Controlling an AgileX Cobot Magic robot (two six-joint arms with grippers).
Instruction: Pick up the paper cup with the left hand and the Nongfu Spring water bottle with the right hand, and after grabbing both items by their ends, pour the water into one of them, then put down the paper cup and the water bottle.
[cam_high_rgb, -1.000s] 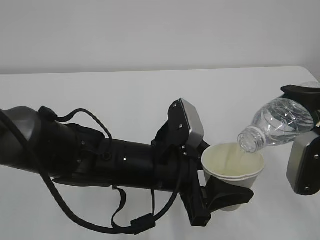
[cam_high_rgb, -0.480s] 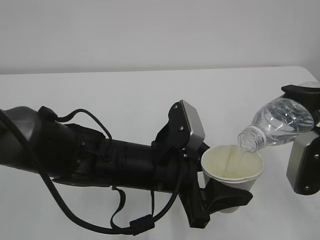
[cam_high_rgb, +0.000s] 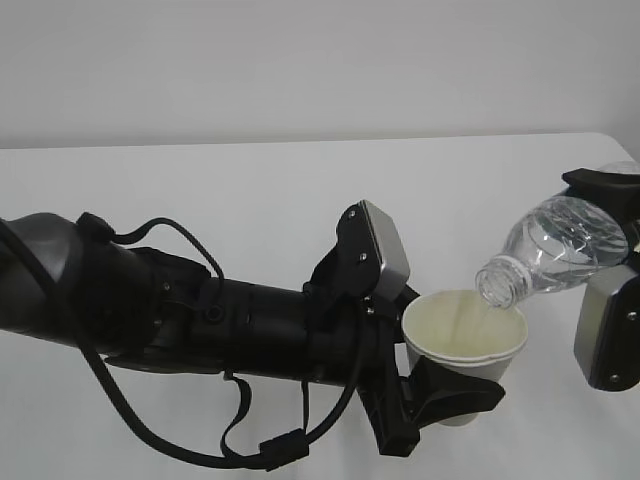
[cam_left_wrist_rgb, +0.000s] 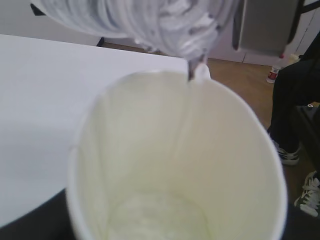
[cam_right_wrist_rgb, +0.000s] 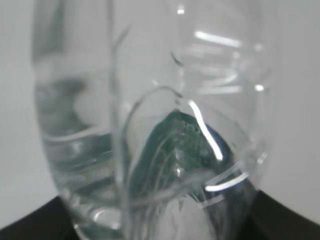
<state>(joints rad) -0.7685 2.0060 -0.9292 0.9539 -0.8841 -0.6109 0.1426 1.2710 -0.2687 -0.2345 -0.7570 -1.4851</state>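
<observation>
Clearly visible, the bottle (cam_high_rgb: 560, 248) sits clamped in the right gripper (cam_high_rgb: 612, 270), the left gripper (cam_high_rgb: 425, 350) clamping the cup (cam_high_rgb: 465, 345).

bare table (cam_high_rgb: 250, 190) behind and left of both arms, open to passage. above the paper cup (cam_high_rgb: 465, 345), blocked by the tilted water bottle (cam_high_rgb: 555, 250).

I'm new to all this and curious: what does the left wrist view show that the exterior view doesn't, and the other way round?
Only the left wrist view looks down into the paper cup, showing water pooled at its bottom. Only the exterior view shows the left hand gripping the cup and the right hand holding the tilted Nongfu Spring water bottle. Both show the bottle's mouth over the cup's rim, pouring.
</observation>
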